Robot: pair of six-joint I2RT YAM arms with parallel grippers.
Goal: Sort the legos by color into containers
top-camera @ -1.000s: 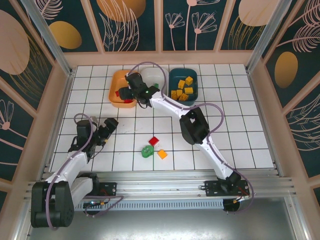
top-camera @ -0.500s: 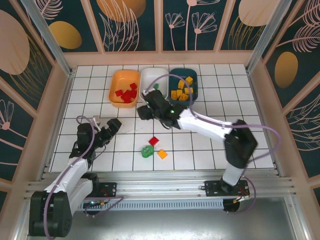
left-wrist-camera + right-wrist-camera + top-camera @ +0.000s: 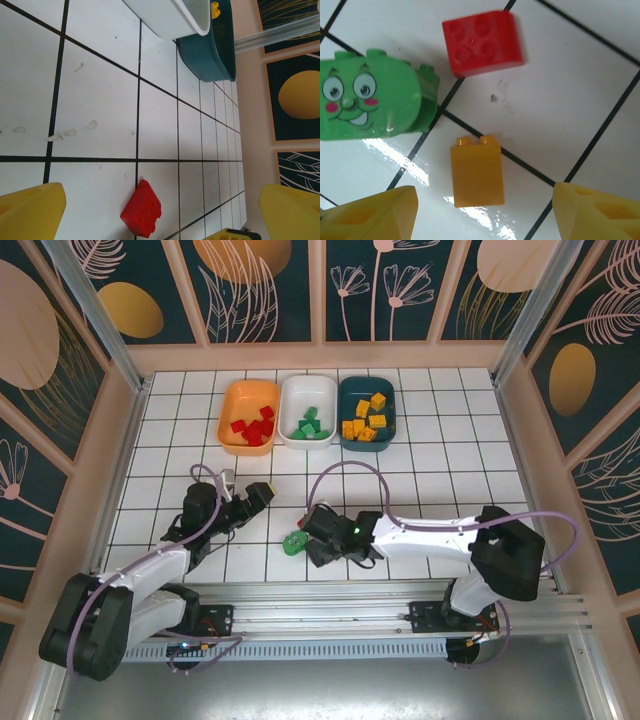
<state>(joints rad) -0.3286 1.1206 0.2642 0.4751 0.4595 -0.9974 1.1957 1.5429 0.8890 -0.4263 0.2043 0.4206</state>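
Observation:
Three loose legos lie on the tiles in the right wrist view: a red brick [image 3: 482, 42], a green brick with a smiling face [image 3: 370, 100] and an orange brick [image 3: 476, 170]. My right gripper [image 3: 485, 215] is open just above them, and the orange brick lies between its yellow fingertips [image 3: 370, 215] without touching them. From above, the right gripper [image 3: 316, 536] hovers beside the green brick [image 3: 294, 543]. My left gripper [image 3: 263, 493] is open and empty, facing the red brick [image 3: 141, 209]. The orange container [image 3: 232, 400], the white container [image 3: 292, 392] and the teal container [image 3: 350, 392] hold sorted legos.
The three containers stand in a row at the back of the white tiled floor. Wooden walls and metal posts [image 3: 110, 360] fence the floor. The white container [image 3: 170, 17] and the teal one [image 3: 210, 50] show far ahead in the left wrist view.
My right arm has swung from the orange container down to the loose legos near the front. My left gripper has moved right, toward them.

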